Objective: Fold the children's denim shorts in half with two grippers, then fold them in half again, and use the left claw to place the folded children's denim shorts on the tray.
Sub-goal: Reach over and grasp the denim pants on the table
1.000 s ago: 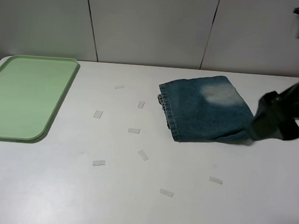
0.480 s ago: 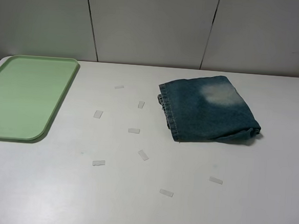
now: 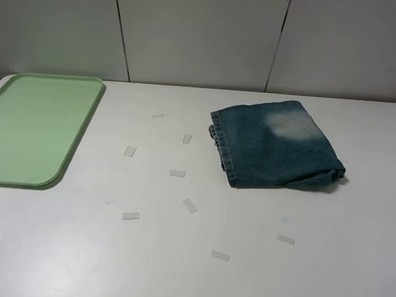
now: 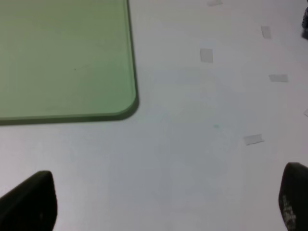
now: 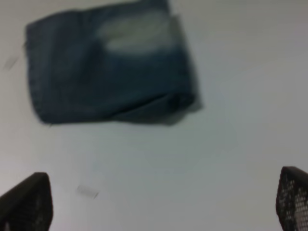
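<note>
Overhead camera showed me the children's denim shorts [image 3: 276, 146] lying folded on the white table [image 3: 189, 277], right of centre, pale faded patch upward; the tray [image 3: 36, 127] sat well apart at the left edge, with tape scraps [image 3: 177, 173] scattered between them. From the left wrist I saw the left claw [image 4: 161, 197] spread wide and holding nothing, hanging over the table near a rounded corner of the tray [image 4: 62, 57]. From the right wrist, though blurred, the right gripper [image 5: 160, 197] likewise gaped empty; the shorts [image 5: 106, 72] lay clear of its tips.

The jaws stand wide over table [image 4: 192, 159], near tray [image 4: 132, 72]
</note>
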Robot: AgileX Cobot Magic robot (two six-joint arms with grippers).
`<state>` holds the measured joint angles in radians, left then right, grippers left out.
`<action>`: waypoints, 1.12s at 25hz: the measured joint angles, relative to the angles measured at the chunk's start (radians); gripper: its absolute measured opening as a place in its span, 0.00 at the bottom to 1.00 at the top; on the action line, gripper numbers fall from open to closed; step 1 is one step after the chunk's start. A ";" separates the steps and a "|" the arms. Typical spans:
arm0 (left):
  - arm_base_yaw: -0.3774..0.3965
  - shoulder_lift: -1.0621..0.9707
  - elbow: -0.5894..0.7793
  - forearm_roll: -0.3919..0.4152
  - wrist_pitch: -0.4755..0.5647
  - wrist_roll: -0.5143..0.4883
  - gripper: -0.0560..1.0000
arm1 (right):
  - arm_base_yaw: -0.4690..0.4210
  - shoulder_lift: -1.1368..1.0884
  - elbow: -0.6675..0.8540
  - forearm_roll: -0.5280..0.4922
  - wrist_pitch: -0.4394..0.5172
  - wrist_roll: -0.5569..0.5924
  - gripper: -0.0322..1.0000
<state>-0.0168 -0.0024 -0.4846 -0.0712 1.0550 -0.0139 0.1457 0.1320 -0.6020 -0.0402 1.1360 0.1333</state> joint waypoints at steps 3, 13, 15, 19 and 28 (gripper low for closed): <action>0.000 0.000 0.000 0.000 0.000 0.000 0.91 | -0.069 -0.056 0.000 0.000 -0.013 -0.024 0.71; 0.000 0.000 0.000 0.000 0.000 0.000 0.91 | -0.158 -0.139 0.044 -0.002 -0.096 -0.051 0.71; 0.000 0.000 0.000 0.000 0.000 0.000 0.91 | -0.162 -0.139 0.081 0.006 -0.112 -0.055 0.71; 0.000 0.000 0.000 0.000 0.000 0.000 0.91 | -0.164 -0.139 0.108 0.017 -0.110 -0.062 0.71; 0.000 0.000 0.000 0.000 0.000 0.000 0.91 | -0.164 -0.139 0.109 0.022 -0.110 -0.063 0.71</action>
<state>-0.0168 -0.0024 -0.4846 -0.0712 1.0550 -0.0139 -0.0188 -0.0070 -0.4925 -0.0184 1.0257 0.0702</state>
